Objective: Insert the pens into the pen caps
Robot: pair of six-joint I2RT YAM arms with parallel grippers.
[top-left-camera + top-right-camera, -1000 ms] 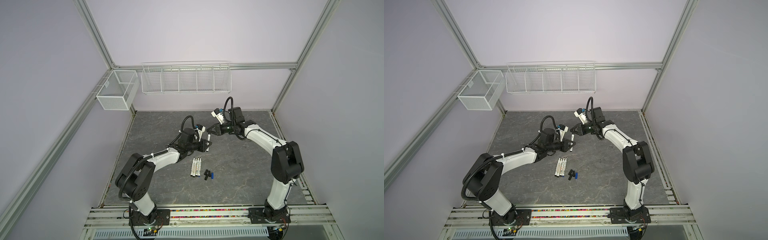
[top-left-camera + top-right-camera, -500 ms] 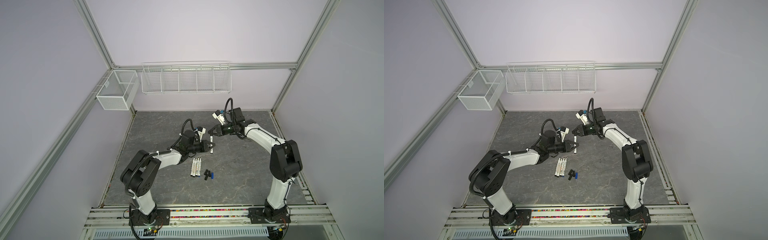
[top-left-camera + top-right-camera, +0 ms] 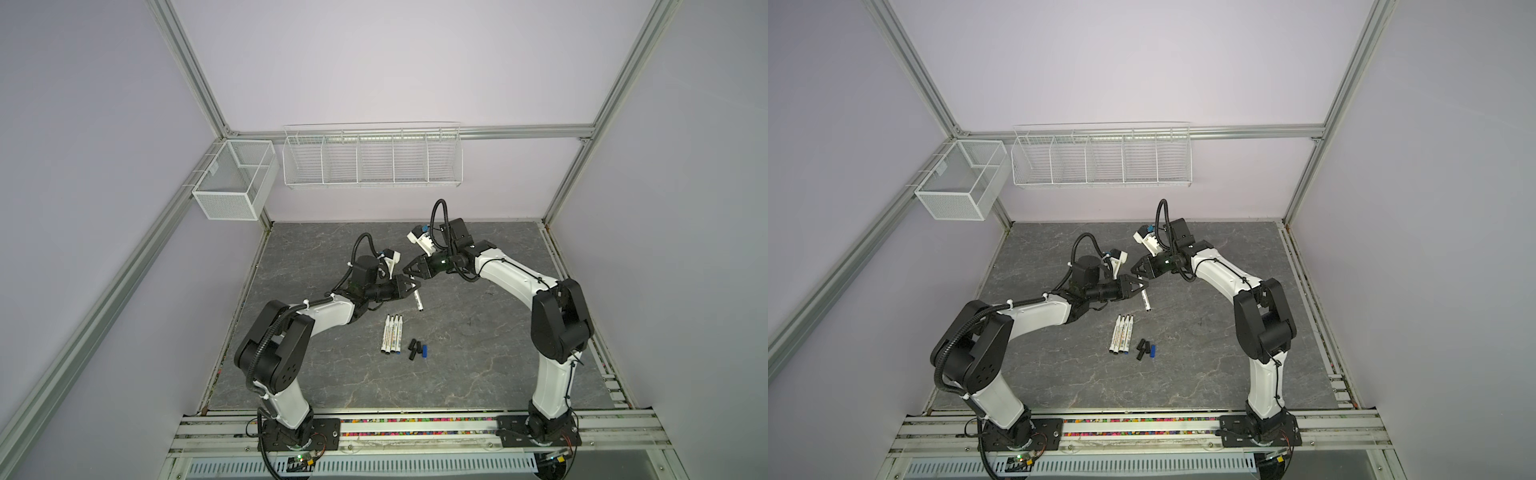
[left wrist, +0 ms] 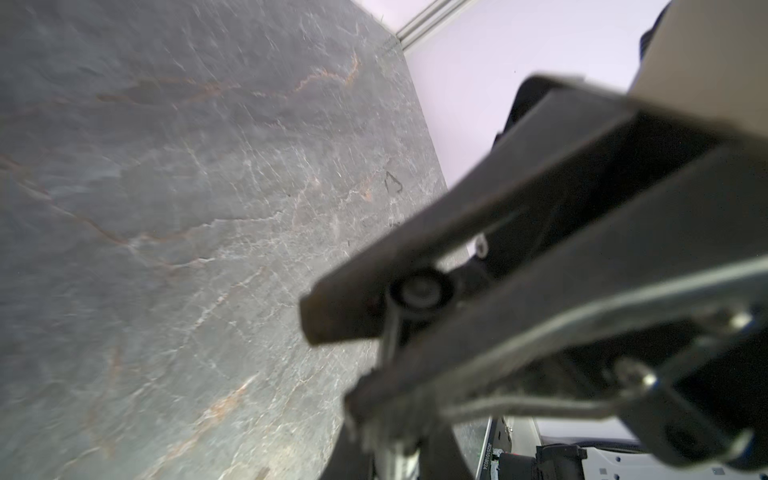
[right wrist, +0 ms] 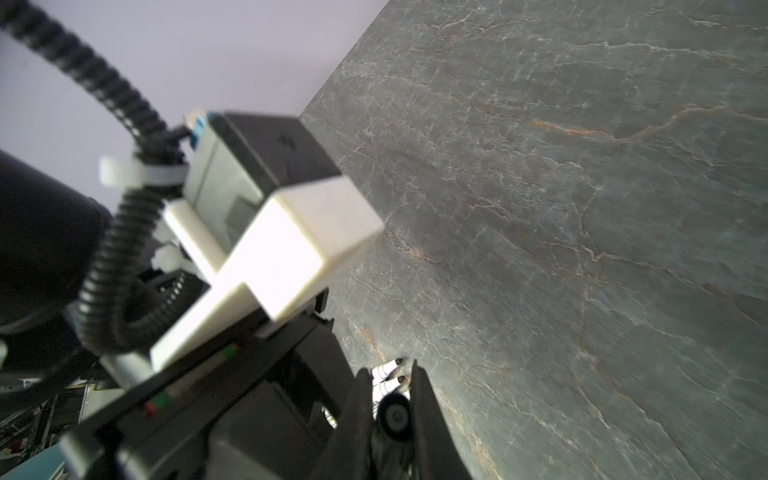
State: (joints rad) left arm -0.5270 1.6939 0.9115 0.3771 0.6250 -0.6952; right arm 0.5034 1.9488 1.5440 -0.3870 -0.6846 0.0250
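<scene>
Two pincers meet nose to nose just behind the row of pens [image 3: 391, 335] — one holds a pen, the other a cap.

The left pincer [image 3: 414, 286] is clamped shut on a white pen [image 3: 418, 301], which hangs slanting down from it, dark end lowest. The right pincer [image 3: 407, 271] is closed tight on a black cap [image 5: 397, 415], a little farther behind the row. The loose caps [image 3: 417, 350] — black ones and one blue — lie just beside the row on the right arm's side.

Matt veined stone-look tabletop [image 3: 478, 365]; smooth plastic pens [image 3: 391, 334].
</scene>
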